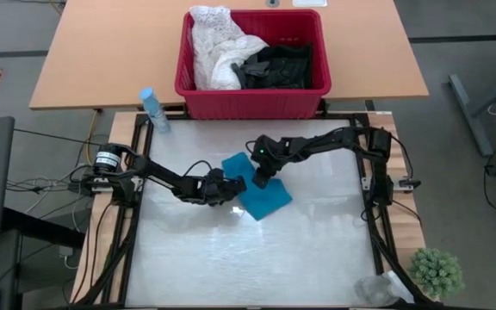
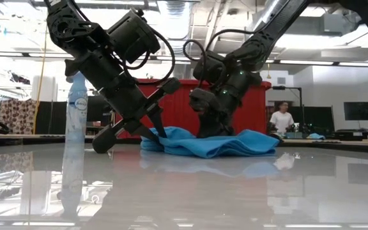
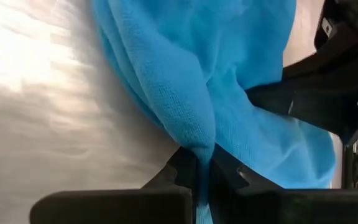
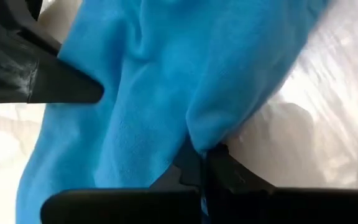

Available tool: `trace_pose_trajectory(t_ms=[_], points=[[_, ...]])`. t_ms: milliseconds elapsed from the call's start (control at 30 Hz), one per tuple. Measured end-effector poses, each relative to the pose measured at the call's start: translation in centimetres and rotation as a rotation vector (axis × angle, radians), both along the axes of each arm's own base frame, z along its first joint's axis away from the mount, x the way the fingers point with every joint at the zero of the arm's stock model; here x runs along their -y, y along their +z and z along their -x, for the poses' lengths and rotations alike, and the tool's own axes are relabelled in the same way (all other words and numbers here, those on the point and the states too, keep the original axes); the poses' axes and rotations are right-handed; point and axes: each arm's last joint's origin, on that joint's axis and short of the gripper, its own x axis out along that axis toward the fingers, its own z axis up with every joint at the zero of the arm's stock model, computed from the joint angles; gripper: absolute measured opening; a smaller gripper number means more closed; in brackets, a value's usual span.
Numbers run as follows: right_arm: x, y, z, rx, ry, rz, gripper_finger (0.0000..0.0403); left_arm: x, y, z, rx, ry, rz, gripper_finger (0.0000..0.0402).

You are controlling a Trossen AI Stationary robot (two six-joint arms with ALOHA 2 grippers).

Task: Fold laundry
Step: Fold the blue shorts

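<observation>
The bench (image 1: 196, 275) has a pale shiny top, and at its far side stands the red basket (image 1: 252, 99), where the white lacy garment (image 1: 216, 47) and some black garments (image 1: 278, 67) are waiting. The small teal garment (image 1: 261, 198) lies flat near the middle of the bench, between the two arms. The left tool (image 1: 236, 185) is closed on one edge of this cloth; in its wrist view a ridge of teal is pinched between the fingers (image 3: 185, 171). The right tool (image 1: 261, 181) is closed on a nearby edge in the same way. I judge that the step is the grasp for a fold. The next move should pull both edges a short way, and then let them go.
</observation>
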Motion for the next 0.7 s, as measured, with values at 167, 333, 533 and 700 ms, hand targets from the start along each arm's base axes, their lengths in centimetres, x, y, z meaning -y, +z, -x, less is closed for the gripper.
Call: trace_pose_trajectory(t_ms=[167,333,533,700], points=[[0.1,0.9,-0.3,0.017,0.02,-0.055,0.0021,0.0,0.4,-0.1,0.023,-0.016,-0.006,0.0001],[0.5,2.7,-0.3,0.068,0.03,-0.06,0.0021,0.0,0.9,0.0,0.006,-0.048,-0.026,0.0001],[2.1,4.3,0.8,0.09,-0.009,-0.051,0.0021,-0.6,1.1,0.2,-0.02,-0.034,-0.033,0.0],[2.6,4.3,0.9,0.099,-0.017,-0.063,0.0021,-2.1,1.6,0.2,-0.025,-0.052,-0.086,0.0]])
